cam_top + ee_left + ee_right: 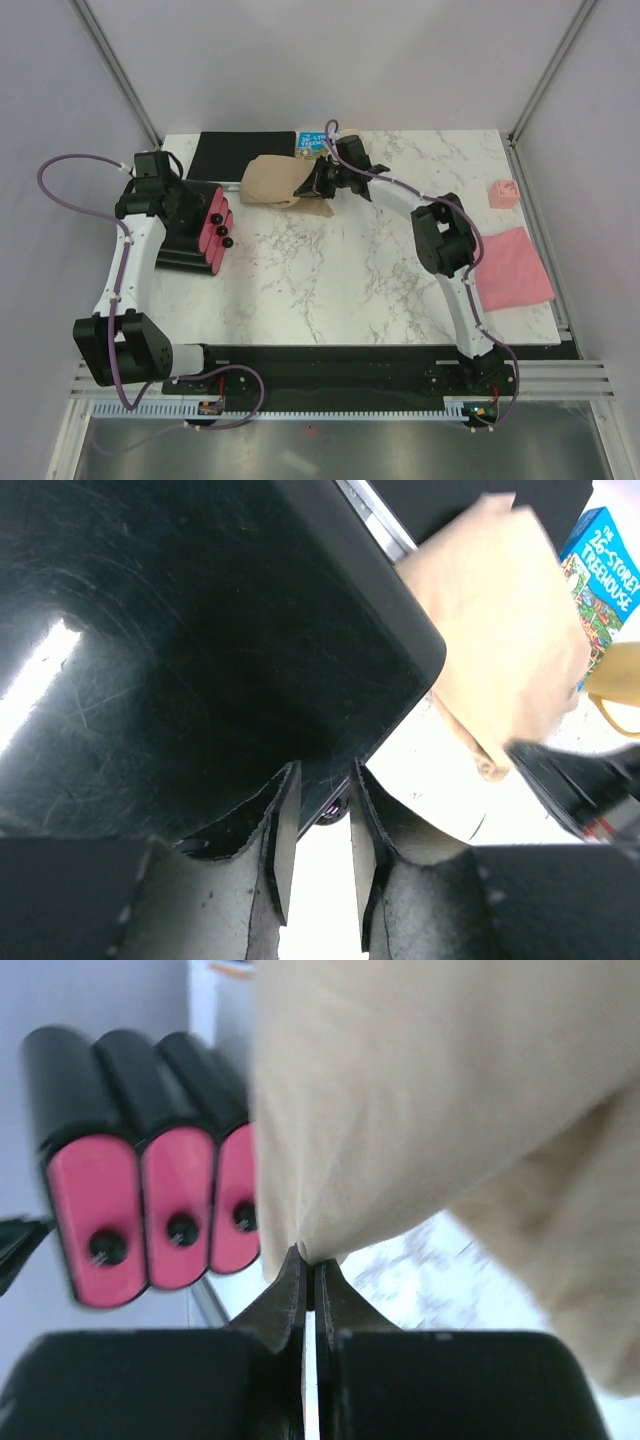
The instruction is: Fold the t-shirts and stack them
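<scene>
Right gripper [308, 1260] pinched tight on an edge of the tan t-shirt [275, 180], which is bunched at top centre of the surface [330, 280]. Pink t-shirt [510, 268] lies flat at the right edge. Left gripper [322, 780] has a narrow gap, tips at the pink-and-black drawer box [205, 235], left side.

drawer box [200, 235]: left side | book [308, 143]: far edge | pink block [503, 193]: far right

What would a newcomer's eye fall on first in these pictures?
The right gripper pinches a fold of the tan t-shirt, bunched at the far edge of the table. The pink-and-black drawer box stands at the left, and the pink t-shirt lies flat at the right edge.
</scene>
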Available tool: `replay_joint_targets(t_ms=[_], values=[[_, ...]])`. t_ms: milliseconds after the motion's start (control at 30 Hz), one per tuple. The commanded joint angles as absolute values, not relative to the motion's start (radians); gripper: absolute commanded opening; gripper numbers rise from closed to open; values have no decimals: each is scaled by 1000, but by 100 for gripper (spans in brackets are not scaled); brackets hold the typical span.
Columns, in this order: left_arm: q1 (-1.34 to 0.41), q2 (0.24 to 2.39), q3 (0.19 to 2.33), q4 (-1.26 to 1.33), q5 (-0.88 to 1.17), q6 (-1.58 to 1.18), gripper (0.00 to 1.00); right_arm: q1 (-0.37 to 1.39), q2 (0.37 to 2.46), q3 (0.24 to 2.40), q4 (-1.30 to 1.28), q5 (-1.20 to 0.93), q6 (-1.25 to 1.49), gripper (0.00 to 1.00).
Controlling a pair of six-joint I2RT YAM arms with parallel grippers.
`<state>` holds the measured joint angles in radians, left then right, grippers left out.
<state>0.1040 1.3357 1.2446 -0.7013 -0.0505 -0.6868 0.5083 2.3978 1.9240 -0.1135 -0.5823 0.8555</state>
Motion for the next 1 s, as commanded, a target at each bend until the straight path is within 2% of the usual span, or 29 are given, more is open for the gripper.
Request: replay_joint_targets(t_ms=[0, 233, 367, 567, 700, 833, 967], values=[[100, 1361, 1196, -851, -72, -678, 36, 515, 2108, 1856, -107, -649, 789, 0], [101, 1370, 1236, -845, -29, -684, 36, 517, 1794, 1732, -325, -612, 666, 0], [100, 1359, 1235, -838, -9, -684, 36, 515, 1622, 1649, -538, -555, 565, 0], [92, 1309, 1183, -822, 23, -677, 35, 517, 1439, 1732, -903, -434, 400, 0], [87, 1279, 1163, -816, 35, -670, 35, 514, 1326, 1802, -988, -394, 396, 0], [72, 1275, 1184, -808, 66, -663, 35, 512, 1327, 1827, -1026, -478, 403, 0], [-18, 1263, 1236, -811, 40, -661, 37, 514, 1339, 1696, -955, -558, 402, 0]])
